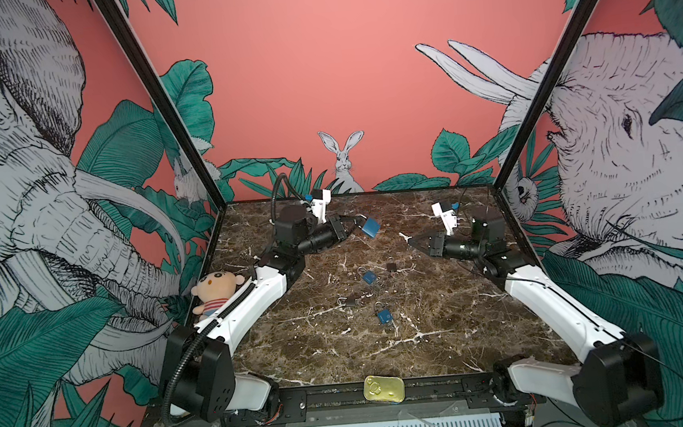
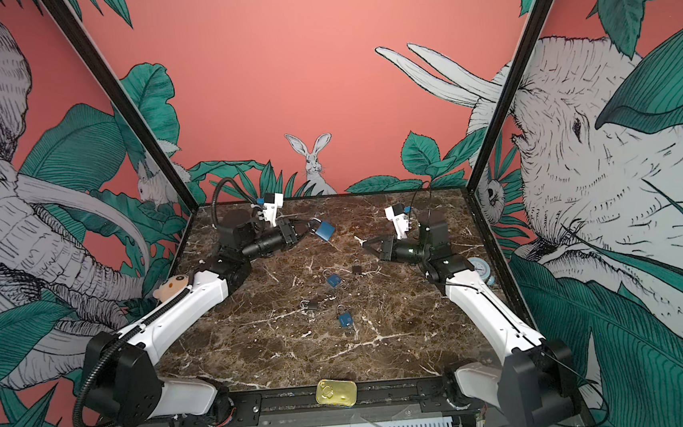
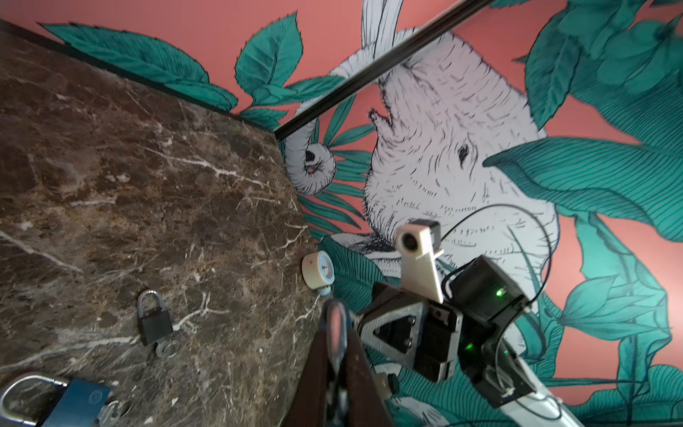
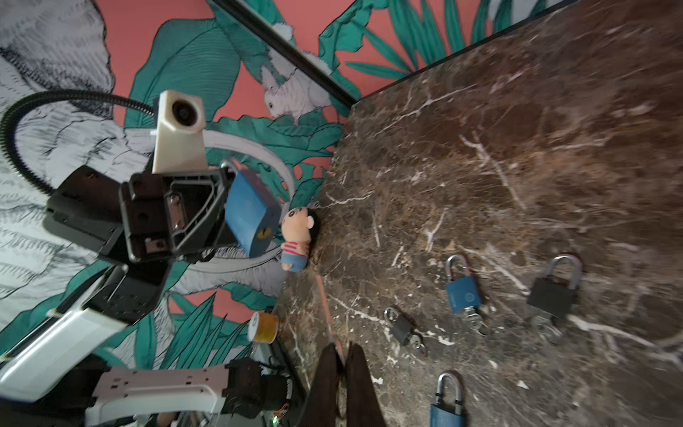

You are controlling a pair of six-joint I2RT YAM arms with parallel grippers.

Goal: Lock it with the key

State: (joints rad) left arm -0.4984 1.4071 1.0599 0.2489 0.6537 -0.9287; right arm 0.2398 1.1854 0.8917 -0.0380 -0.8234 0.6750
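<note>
A blue padlock (image 1: 371, 227) (image 2: 325, 231) hangs in the air over the back of the table, and my left gripper (image 1: 351, 224) (image 2: 306, 228) is shut on its silver shackle (image 3: 335, 325). In the right wrist view the padlock (image 4: 251, 212) turns its keyhole end toward the camera. My right gripper (image 1: 413, 242) (image 2: 366, 244) is shut on a small silver key (image 1: 403, 236) (image 2: 357, 238), which points at the padlock with a gap between them. In the right wrist view the key (image 4: 334, 351) shows edge-on between the shut fingers (image 4: 356, 373).
Several more padlocks with keys on rings lie mid-table: blue ones (image 1: 370, 277) (image 1: 384, 316) and black ones (image 1: 392, 266) (image 1: 353, 301). A plush doll (image 1: 212, 291) leans at the left wall, a clock (image 2: 481, 268) at the right, and a tin (image 1: 383, 388) at the front edge.
</note>
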